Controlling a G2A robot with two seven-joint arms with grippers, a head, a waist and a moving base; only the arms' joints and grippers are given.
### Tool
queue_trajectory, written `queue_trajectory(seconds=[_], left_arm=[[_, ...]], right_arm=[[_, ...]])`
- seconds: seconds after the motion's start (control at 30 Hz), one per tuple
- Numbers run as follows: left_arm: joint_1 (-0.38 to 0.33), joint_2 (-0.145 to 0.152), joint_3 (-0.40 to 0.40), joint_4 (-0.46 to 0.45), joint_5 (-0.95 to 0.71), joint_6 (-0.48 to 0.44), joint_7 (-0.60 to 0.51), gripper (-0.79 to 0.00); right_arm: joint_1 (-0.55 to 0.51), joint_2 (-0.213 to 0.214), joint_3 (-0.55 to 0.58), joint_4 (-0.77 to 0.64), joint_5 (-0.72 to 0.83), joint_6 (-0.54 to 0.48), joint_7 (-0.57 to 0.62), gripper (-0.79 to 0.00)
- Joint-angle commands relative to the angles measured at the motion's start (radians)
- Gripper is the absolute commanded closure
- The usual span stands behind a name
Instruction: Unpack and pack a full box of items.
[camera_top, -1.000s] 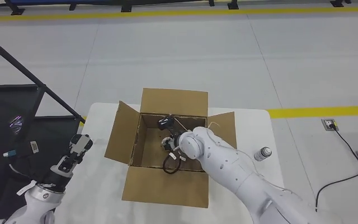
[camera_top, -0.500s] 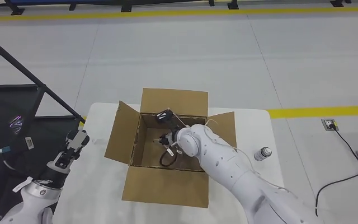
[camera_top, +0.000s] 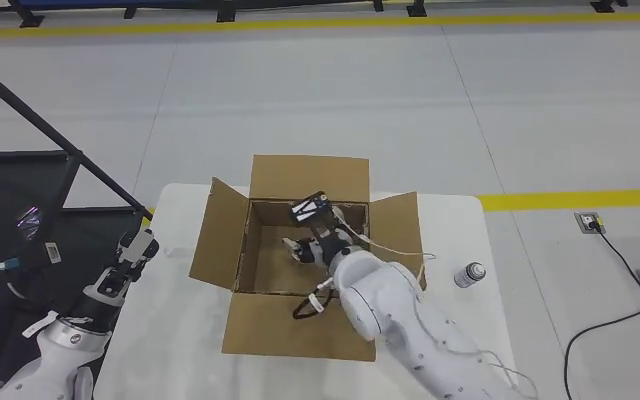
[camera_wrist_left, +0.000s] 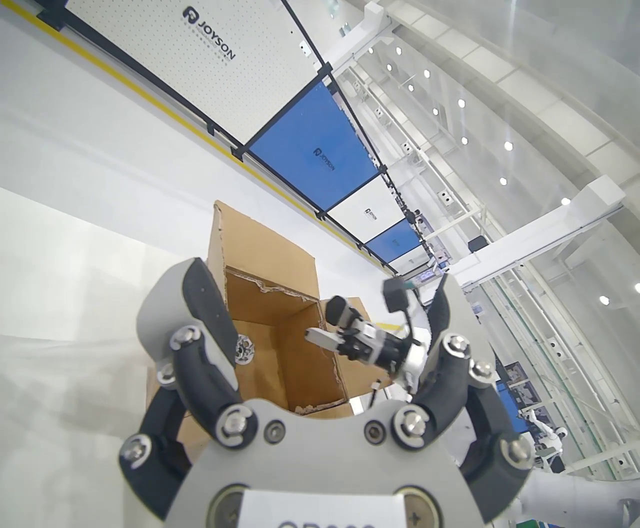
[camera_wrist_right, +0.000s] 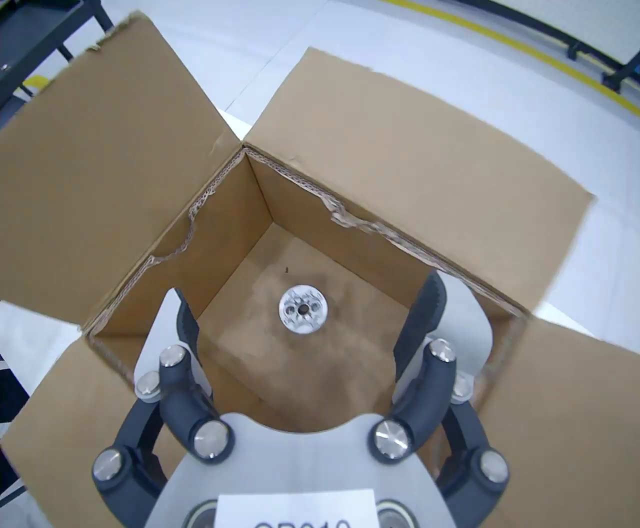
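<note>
The right gripper (camera_wrist_right: 306, 302) is hanging over the open box (camera_wrist_right: 225, 225). Its fingers are spread wide and it is holding nothing. Right under it, a small round white thing (camera_wrist_right: 302, 311) is sitting on the bottom of the box, near the middle. The left gripper (camera_wrist_left: 320, 290) is wide open too, and it is holding nothing. It is waiting well apart from the box, by the side edge of the table (camera_top: 180, 330). A little can (camera_top: 470, 273) is standing on the table, near the box but outside it. I think the packing is getting close to done. The can is out, and the round thing has just been put in. Packing the can back in is left to do.
</note>
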Motion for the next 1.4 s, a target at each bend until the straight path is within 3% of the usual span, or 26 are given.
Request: queue_trajectory(seconds=[0.0, 0.23, 0.4, 0.63, 0.9, 0.93, 0.97, 1.0, 1.07, 1.27, 1.33, 1.37], left_arm=[[0.000, 0.000, 0.000, 0.000, 0.000, 0.000, 0.000, -0.785], [0.000, 0.000, 0.000, 0.000, 0.000, 0.000, 0.000, -0.785], [0.000, 0.000, 0.000, 0.000, 0.000, 0.000, 0.000, -0.785], [0.000, 0.000, 0.000, 0.000, 0.000, 0.000, 0.000, -0.785], [0.000, 0.000, 0.000, 0.000, 0.000, 0.000, 0.000, -0.785], [0.000, 0.000, 0.000, 0.000, 0.000, 0.000, 0.000, -0.785], [0.000, 0.000, 0.000, 0.000, 0.000, 0.000, 0.000, -0.785], [0.000, 0.000, 0.000, 0.000, 0.000, 0.000, 0.000, -0.785], [0.000, 0.000, 0.000, 0.000, 0.000, 0.000, 0.000, -0.785], [0.000, 0.000, 0.000, 0.000, 0.000, 0.000, 0.000, -0.785], [0.000, 0.000, 0.000, 0.000, 0.000, 0.000, 0.000, -0.785], [0.000, 0.000, 0.000, 0.000, 0.000, 0.000, 0.000, -0.785]], right_arm=[[-0.134, 0.026, 0.085, -0.196, -0.135, 0.027, 0.035, -0.785], [-0.423, 0.060, 0.342, -0.403, -0.340, 0.222, 0.077, -0.785], [-0.566, 0.066, 0.537, -0.389, -0.264, 0.293, 0.085, -0.785], [-0.544, 0.062, 0.631, -0.149, -0.118, 0.259, 0.068, -0.785], [-0.476, 0.057, 0.682, 0.080, 0.059, 0.156, -0.090, -0.785], [-0.469, 0.057, 0.684, 0.095, 0.066, 0.147, -0.098, -0.683], [-0.463, 0.057, 0.686, 0.106, 0.074, 0.140, -0.106, -0.502], [-0.459, 0.057, 0.688, 0.116, 0.082, 0.134, -0.118, -0.379], [-0.452, 0.056, 0.690, 0.135, 0.096, 0.126, -0.142, -0.342], [-0.424, 0.055, 0.688, 0.182, 0.120, 0.104, -0.172, -0.351], [-0.418, 0.055, 0.687, 0.190, 0.124, 0.098, -0.176, -0.302], [-0.416, 0.055, 0.686, 0.189, 0.126, 0.098, -0.180, -0.228]])
